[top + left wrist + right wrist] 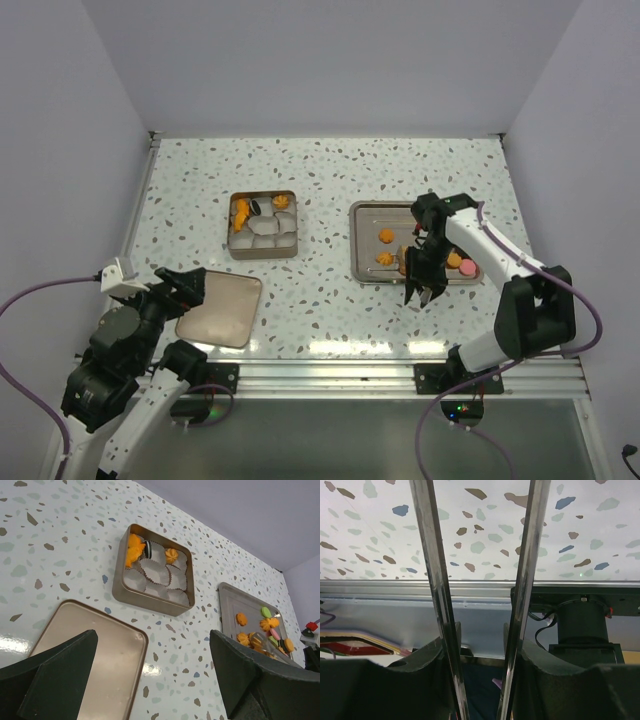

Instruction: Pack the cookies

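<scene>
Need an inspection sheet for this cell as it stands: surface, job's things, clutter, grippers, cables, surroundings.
Surface: speckled table, glare patches near the front edge.
Job's things: cookies on the metal tray; a few more among white paper cups in the square tin; lid lies flat near the left arm.
Clutter: nothing seen.
Grippers: left gripper open, empty, at the lid's left edge; right gripper clamped on what look like metal tongs, nothing between the blades.
Cables: purple cables loop out from both arms.
Surroundings: plain pale walls; metal rail along the near edge.
</scene>
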Available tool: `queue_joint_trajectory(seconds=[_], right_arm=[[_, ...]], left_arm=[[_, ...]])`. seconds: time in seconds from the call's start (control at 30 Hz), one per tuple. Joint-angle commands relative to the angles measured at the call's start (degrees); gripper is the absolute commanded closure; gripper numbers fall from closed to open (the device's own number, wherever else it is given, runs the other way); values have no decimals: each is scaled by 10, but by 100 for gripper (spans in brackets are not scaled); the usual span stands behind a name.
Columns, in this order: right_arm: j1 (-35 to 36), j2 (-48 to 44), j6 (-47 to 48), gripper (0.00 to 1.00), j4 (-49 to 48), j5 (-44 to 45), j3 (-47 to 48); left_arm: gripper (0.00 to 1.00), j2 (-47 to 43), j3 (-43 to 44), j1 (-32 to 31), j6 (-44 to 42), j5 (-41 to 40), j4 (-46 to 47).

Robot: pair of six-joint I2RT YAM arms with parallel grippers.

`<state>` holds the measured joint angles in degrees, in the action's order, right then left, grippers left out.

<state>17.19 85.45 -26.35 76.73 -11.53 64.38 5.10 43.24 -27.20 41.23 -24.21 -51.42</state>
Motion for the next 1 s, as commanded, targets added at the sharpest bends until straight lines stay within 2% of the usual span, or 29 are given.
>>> queue_joint_trajectory(seconds=[0.0, 0.23, 0.43, 0.57, 0.7, 0.8, 0.9, 0.97], right_arm=[[-2, 4, 10, 60, 11, -10, 4], [-2, 21, 13, 65, 20, 4, 37], [-1, 67, 17, 65, 60, 16, 162], [-1, 101, 15, 66, 89, 9, 283], [6, 122, -9, 68, 91, -57, 362], [56, 144, -42, 68, 76, -82, 423], [156, 179, -79, 68, 47, -109, 485], [193, 206, -99, 68, 11, -125, 515]], left_arm=[[0, -9, -2, -3, 0, -6, 26], [0, -13, -1, -3, 3, -11, 23], [0, -11, -1, -3, 3, -9, 24], [0, -11, -2, -3, 2, -8, 25], [0, -9, -2, -3, 3, -9, 25], [0, -6, -3, -3, 1, -8, 26], [0, -4, -3, -3, 0, -5, 26], [0, -2, -3, -2, -1, -3, 27]])
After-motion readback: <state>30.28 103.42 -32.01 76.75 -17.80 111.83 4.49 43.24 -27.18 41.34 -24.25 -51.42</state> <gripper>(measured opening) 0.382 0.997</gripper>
